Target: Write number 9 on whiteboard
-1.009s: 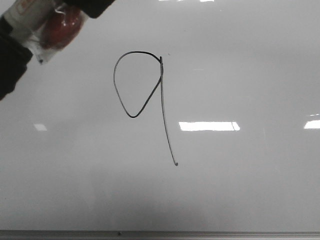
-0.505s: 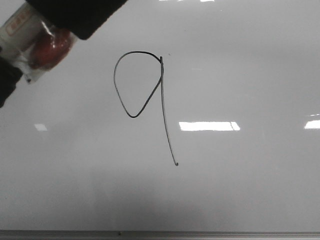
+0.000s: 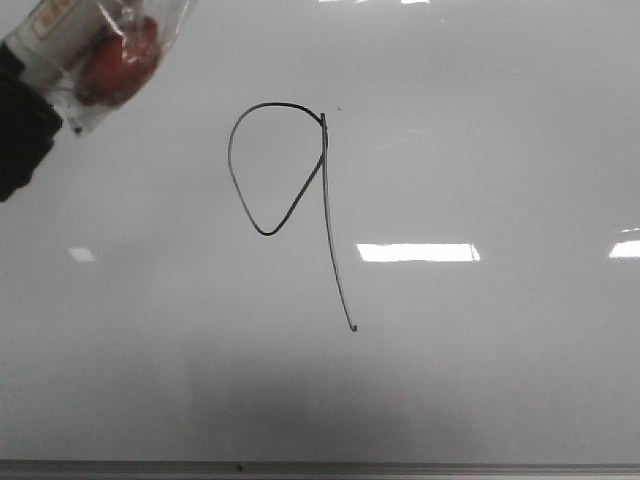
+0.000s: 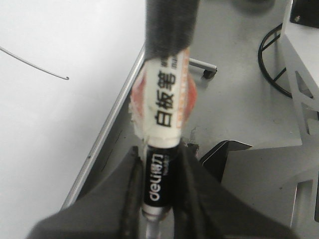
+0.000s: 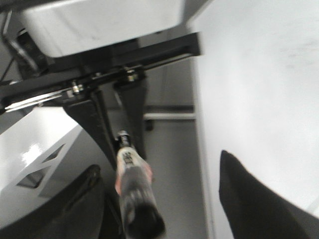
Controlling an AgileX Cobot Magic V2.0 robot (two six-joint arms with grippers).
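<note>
Shifted slightly upward, left end effector (image 4: 159, 199) grips marker (image 4: 162, 149), clear of upright number 9 (image 3: 290, 200) on whiteboard (image 3: 500, 380).

Beyond the board's edge you have a smooth grey floor (image 4: 234, 104), unevenly lit and slightly shiny. On it lies a loop of black cable (image 4: 273, 64) beside a pale metal frame with triangular cut-outs (image 4: 305, 107). A short grey metal bar (image 4: 203, 65) sits near the edge. From the other wrist you see a white panel (image 5: 99, 20) above dark brackets (image 5: 94, 124).
</note>
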